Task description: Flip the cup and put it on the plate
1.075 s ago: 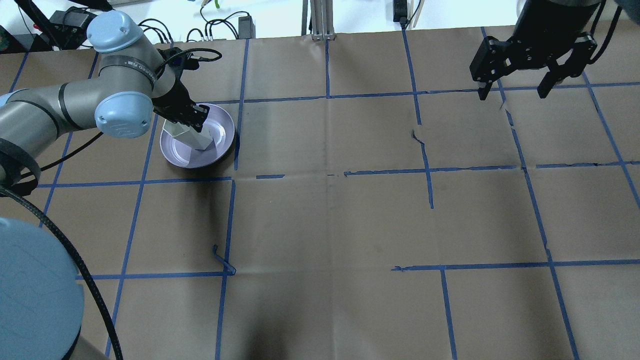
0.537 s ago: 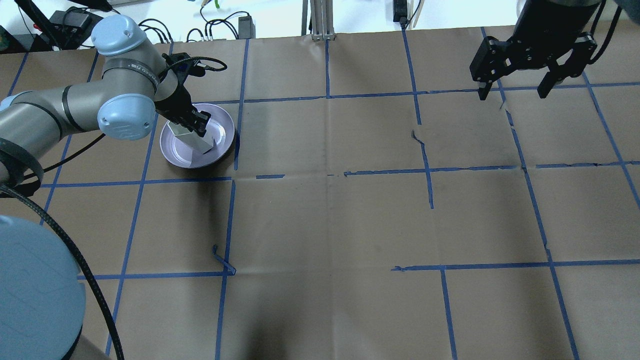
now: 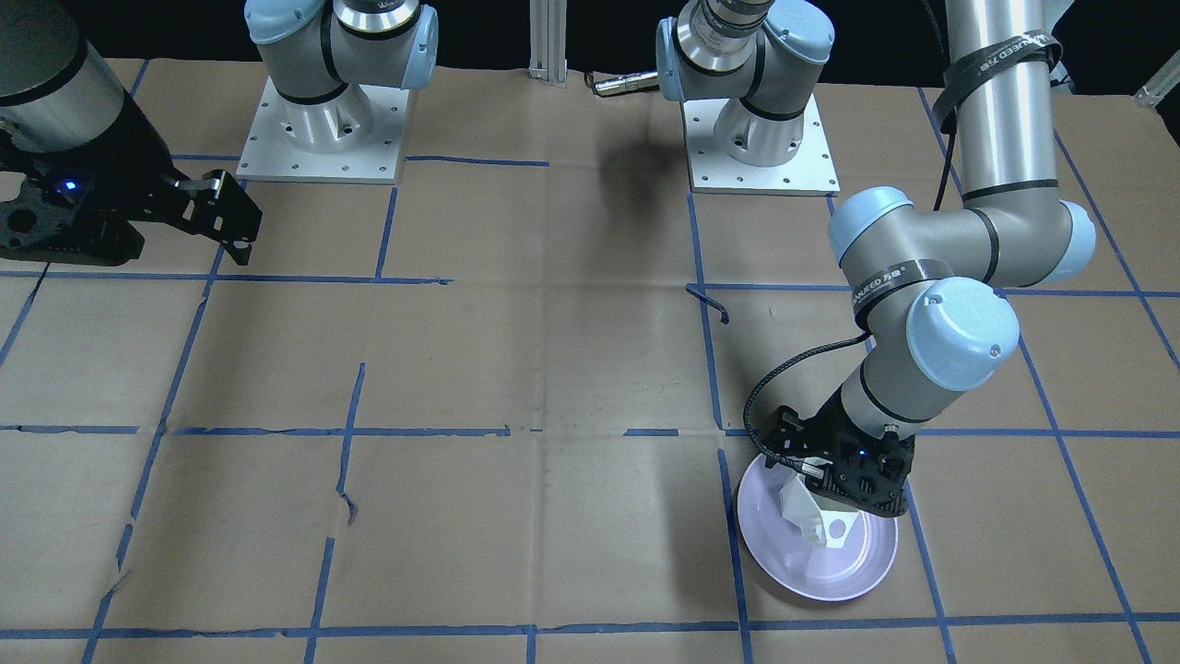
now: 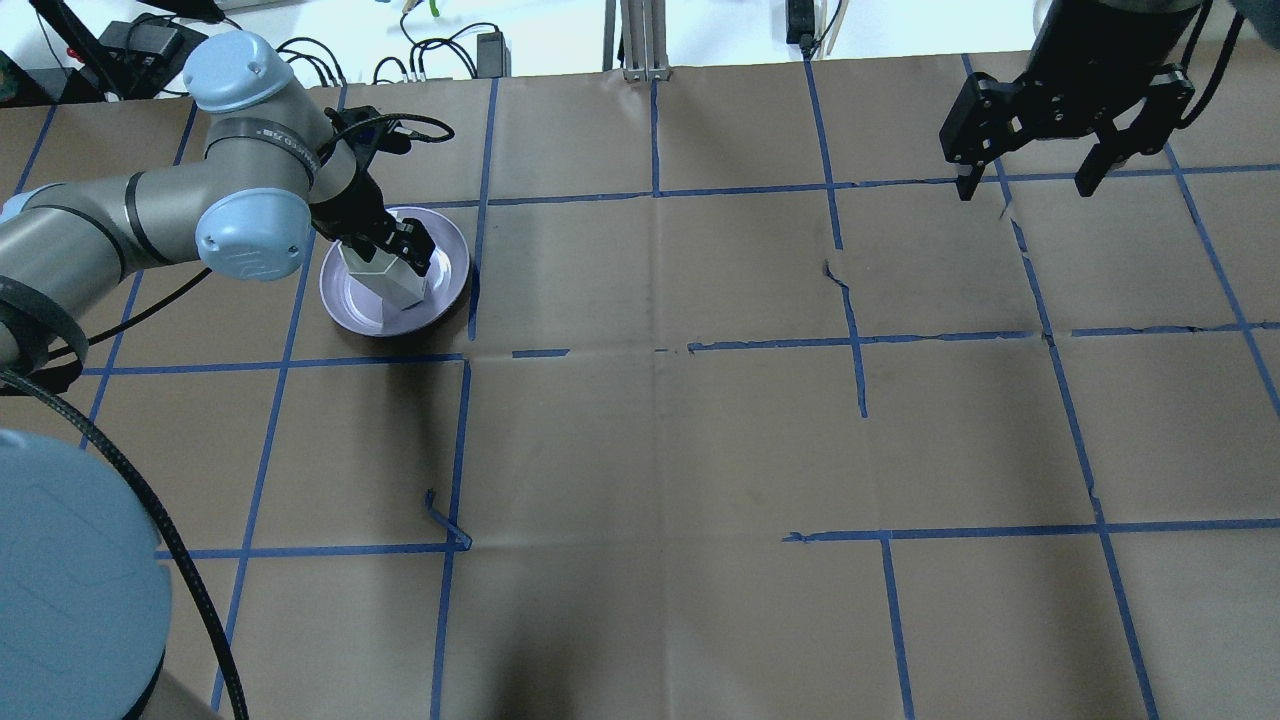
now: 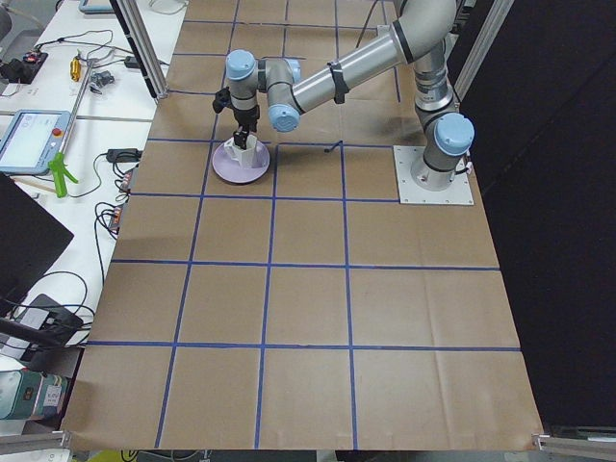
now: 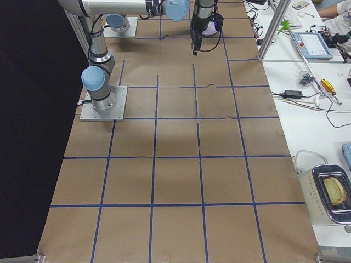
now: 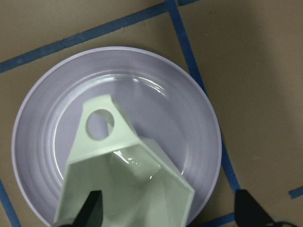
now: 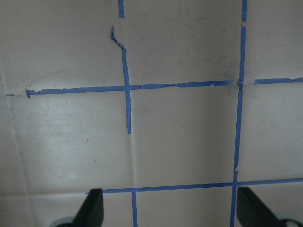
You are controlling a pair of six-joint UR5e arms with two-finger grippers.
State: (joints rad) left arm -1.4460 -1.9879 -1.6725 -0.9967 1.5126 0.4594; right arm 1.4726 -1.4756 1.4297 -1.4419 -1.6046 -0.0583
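**Fault conditions at the release stage**

1. Table (image 4: 650,450). We see no hazard on the paper-covered surface itself. A dropped cup would land on it.

2. Right gripper (image 4: 1026,188). It hangs high at the far corner, well apart from the work, with its jaws spread and empty. We expect no interference from it.

3. Left gripper (image 4: 385,250). It is low over the plate with its jaws spread nearly as wide as the right one's, so it pinches nothing. A sideways or tilted retreat is the main risk.

4. Plate (image 7: 199,113). The surface is glossy and the rim is raised. A nudged cup could slide, ride up the slope and topple.

5. Cup (image 7: 128,189). It is on the plate, mouth up, set off-centre toward one side. We cannot tell whether its base sits flat. If it leans, it may fall once support is gone.

6. Handle (image 7: 124,127). It points toward the plate's middle. Its open shape could snag a passing finger.

7. Fingers (image 7: 93,210). One overlaps the cup's mouth, and the other stands clear of the cup. We judge that the overlapping finger could hook the wall on lift-off.
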